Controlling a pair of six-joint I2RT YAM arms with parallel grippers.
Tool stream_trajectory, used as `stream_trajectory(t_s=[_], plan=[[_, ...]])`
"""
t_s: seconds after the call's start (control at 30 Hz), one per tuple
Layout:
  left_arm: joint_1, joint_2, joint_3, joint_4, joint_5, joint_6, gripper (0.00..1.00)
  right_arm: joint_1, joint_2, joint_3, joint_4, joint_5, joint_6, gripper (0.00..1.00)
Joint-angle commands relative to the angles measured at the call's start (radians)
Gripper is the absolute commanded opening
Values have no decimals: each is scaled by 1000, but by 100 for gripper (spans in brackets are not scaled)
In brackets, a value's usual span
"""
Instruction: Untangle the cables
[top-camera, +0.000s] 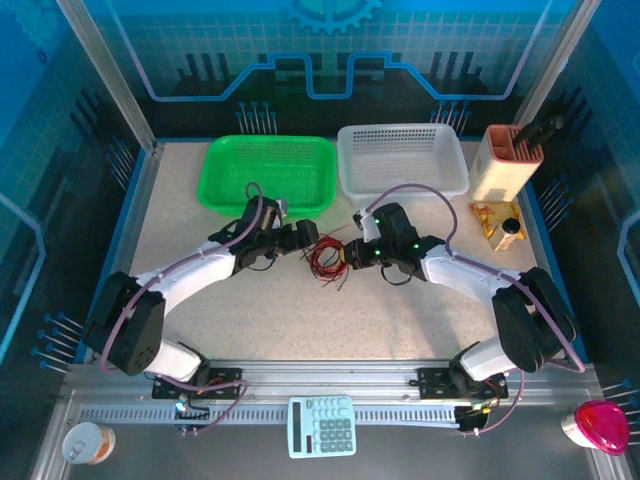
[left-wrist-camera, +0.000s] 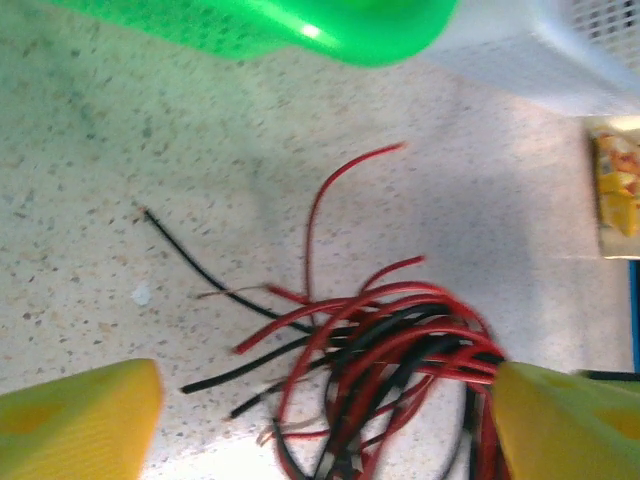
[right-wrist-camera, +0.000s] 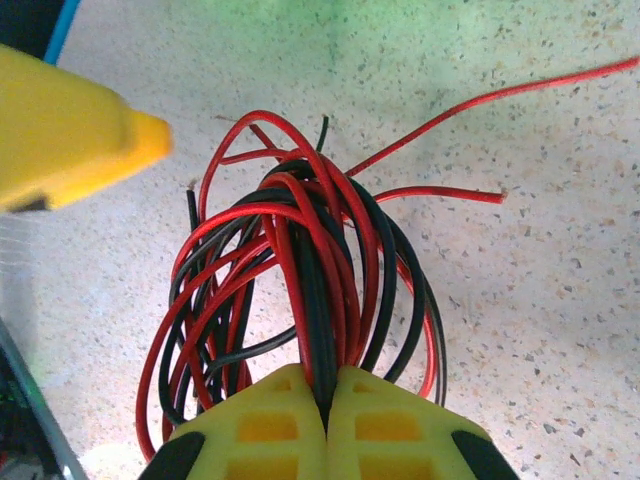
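The cables (top-camera: 325, 258), a tangle of thin red and black wires, are held up over the speckled table between the two arms. My right gripper (right-wrist-camera: 327, 388) is shut on a bunch of the cables (right-wrist-camera: 300, 260), whose loops fan out in front of its yellow fingers. My left gripper (left-wrist-camera: 325, 420) stands open, one yellow finger (left-wrist-camera: 80, 420) on each side of the cables (left-wrist-camera: 400, 340), with loose ends spreading to the left. From above, the left gripper (top-camera: 305, 238) and the right gripper (top-camera: 350, 255) face each other across the bundle.
A green basket (top-camera: 270, 172) and a white basket (top-camera: 400, 158) stand at the back. A beige holder (top-camera: 508, 160) and a yellow packet (top-camera: 497, 222) are at the right. Below the front rail are a calculator (top-camera: 321, 425), a can (top-camera: 88, 442) and a pink object (top-camera: 603, 425).
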Motion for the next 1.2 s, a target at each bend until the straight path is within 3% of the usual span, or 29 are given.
stream_trajectory(t_s=[0.0, 0.27, 0.53, 0.67, 0.77, 1.1, 1.17], plan=[[1, -39, 16, -52, 1, 54, 94, 35, 14, 38, -14, 29, -39, 0], [-16, 18, 16, -37, 39, 75, 92, 60, 19, 115, -46, 26, -51, 0], [-9, 56, -91, 163, 113, -13, 87, 19, -25, 98, 31, -66, 18, 0], [45, 77, -188, 476, 265, -179, 64, -28, -34, 54, 115, -139, 87, 0], [77, 92, -229, 648, 320, -278, 48, -46, -40, 20, 158, -169, 119, 0], [124, 77, -279, 905, 379, -426, 3, -76, -49, -41, 195, -169, 140, 0], [134, 72, -283, 898, 375, -429, 0, -93, -47, -69, 215, -166, 156, 0]])
